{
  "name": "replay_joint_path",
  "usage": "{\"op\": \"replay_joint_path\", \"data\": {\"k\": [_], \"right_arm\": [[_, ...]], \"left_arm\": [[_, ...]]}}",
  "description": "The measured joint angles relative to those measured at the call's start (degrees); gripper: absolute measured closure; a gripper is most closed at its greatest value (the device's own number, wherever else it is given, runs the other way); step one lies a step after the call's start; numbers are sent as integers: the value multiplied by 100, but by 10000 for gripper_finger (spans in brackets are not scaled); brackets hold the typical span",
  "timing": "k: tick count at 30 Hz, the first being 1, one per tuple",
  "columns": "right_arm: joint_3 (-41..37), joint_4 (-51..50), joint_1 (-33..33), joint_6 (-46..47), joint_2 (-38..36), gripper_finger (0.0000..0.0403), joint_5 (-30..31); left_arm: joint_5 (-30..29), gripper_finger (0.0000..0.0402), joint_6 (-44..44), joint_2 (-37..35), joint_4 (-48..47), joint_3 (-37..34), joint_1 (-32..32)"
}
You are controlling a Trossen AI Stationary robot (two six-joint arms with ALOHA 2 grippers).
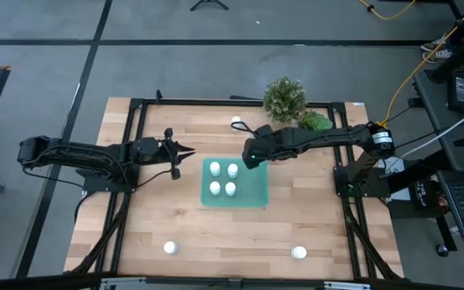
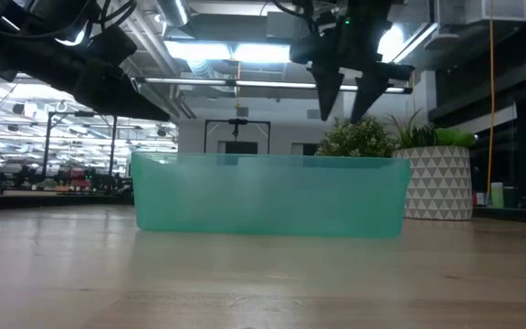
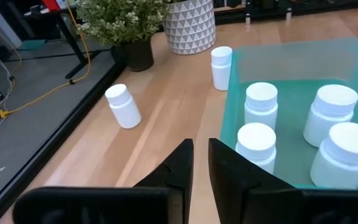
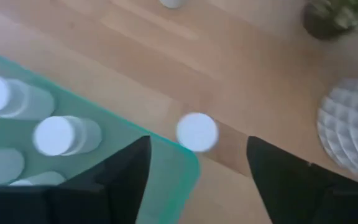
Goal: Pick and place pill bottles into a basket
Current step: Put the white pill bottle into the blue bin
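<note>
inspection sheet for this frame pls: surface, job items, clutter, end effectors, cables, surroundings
Surface: wooden table, mostly bare.
Job's things: teal tray mid-table holds four pill bottles. Loose bottles: two near the front edge, two by the tray's far side.
Clutter: small leafy plant and patterned white pot at the far edge.
End effectors: left end effector beside the tray, fingers nearly together, empty. Right end effector open, above the tray's far right corner, empty.
Cables: yellow cable on the floor, right.
Surroundings: grey floor, equipment at right; a person's shoes and legs seen there too.
</note>
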Motion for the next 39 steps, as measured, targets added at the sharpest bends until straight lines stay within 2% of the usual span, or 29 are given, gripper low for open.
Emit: {"op": "replay_joint_path", "data": {"k": [7, 13, 19, 26, 39], "right_arm": [[-4, -119, -7, 282, 0, 101, 40], [-61, 77, -7, 595, 7, 100, 45], [-626, 829, -7, 850, 33, 100, -61], [-1110, 1172, -9, 1127, 37, 100, -110], [-1514, 1796, -66, 1293, 183, 100, -108]], "left_arm": [[0, 357, -25, 1, 0, 0, 0], [0, 357, -28, 0, 0, 0, 0], [0, 357, -43, 1, 0, 0, 0], [0, 357, -32, 1, 2, 0, 0], [-2, 357, -25, 1, 2, 0, 0]]}}
